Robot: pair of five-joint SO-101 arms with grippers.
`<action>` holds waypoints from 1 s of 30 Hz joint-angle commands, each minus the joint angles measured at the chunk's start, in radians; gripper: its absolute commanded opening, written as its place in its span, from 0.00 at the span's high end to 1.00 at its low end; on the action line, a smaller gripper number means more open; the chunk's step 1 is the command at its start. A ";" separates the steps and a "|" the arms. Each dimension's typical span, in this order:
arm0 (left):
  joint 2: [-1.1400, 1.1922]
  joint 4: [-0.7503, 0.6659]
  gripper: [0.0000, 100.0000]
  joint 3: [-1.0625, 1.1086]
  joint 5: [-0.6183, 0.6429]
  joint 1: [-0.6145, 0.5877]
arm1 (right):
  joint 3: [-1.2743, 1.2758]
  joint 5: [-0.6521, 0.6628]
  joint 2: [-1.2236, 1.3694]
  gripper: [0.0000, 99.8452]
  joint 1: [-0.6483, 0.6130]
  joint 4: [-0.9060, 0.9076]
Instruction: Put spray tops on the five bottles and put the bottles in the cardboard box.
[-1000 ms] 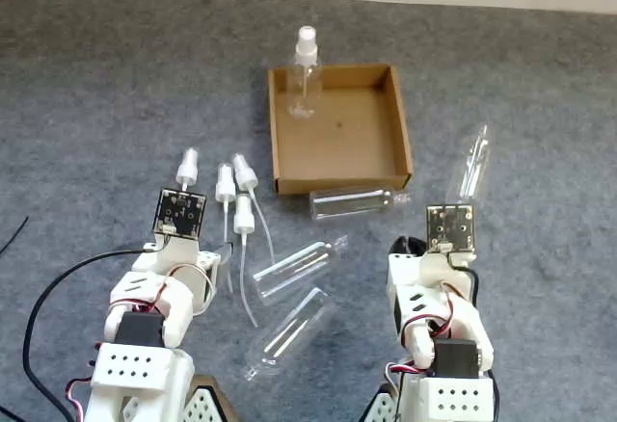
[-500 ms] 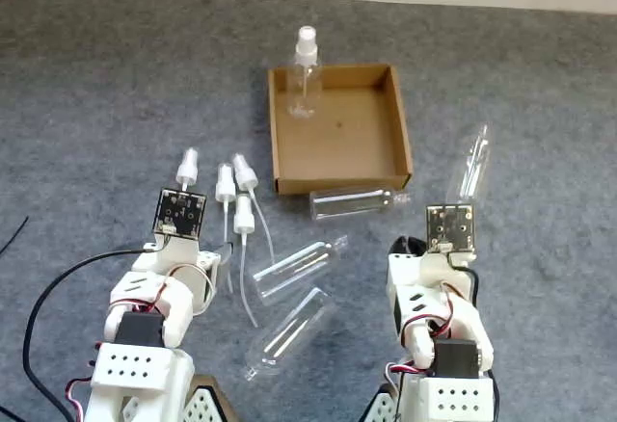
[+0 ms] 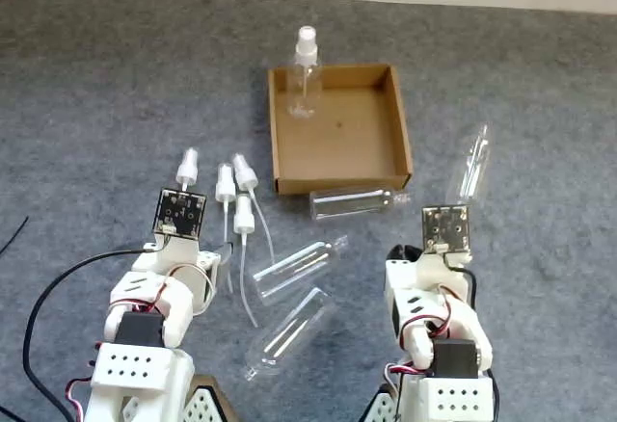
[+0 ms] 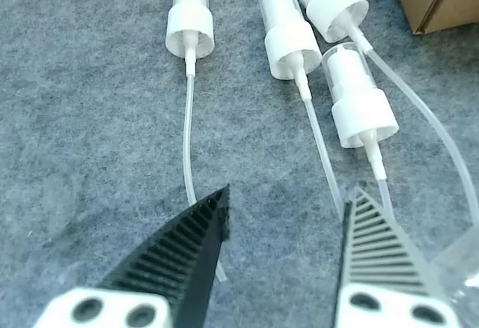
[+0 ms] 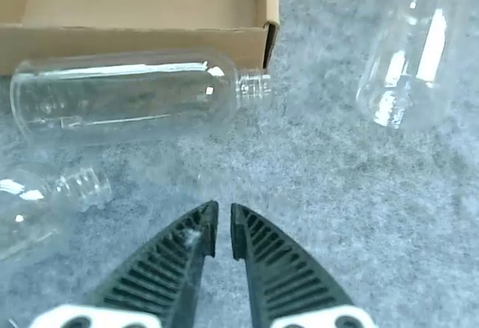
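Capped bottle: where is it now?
High view: the capped bottle stands upright inside the cardboard box, in its far left corner.

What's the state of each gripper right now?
Left gripper: open, holding nothing.
Right gripper: shut, holding nothing.

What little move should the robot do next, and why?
Probably lower the open left tool onto the nearest spray top and close on it. Four uncapped bottles lie on the table; only the capped bottle standing in the cardboard box is done.
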 commanded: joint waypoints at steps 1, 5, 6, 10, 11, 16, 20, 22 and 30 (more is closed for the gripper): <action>-0.007 -0.018 0.78 0.025 0.012 -0.004 | 0.133 0.011 -0.002 0.99 -0.010 -0.036; -0.007 -0.018 0.78 0.025 0.012 -0.002 | 0.111 0.017 -0.002 0.99 0.056 -0.081; -0.007 -0.018 0.78 0.025 0.012 -0.002 | 0.079 0.038 -0.001 0.99 0.077 -0.094; -0.007 0.035 0.78 0.025 0.009 -0.008 | -0.041 0.089 0.008 0.99 0.116 -0.094; -0.008 0.051 0.78 0.025 0.009 -0.008 | -0.071 0.089 0.010 0.99 0.116 -0.094; -0.008 0.052 0.78 0.025 0.009 -0.008 | -0.243 0.086 0.082 0.99 0.114 -0.094; -0.008 0.052 0.78 0.025 0.009 -0.008 | -0.469 -0.005 0.361 0.99 0.114 -0.094; -0.008 0.052 0.78 0.025 0.009 -0.008 | -0.608 -0.044 0.550 0.99 0.111 -0.074; -0.008 0.052 0.78 0.025 0.009 -0.008 | -1.302 -0.048 1.293 0.85 0.137 0.275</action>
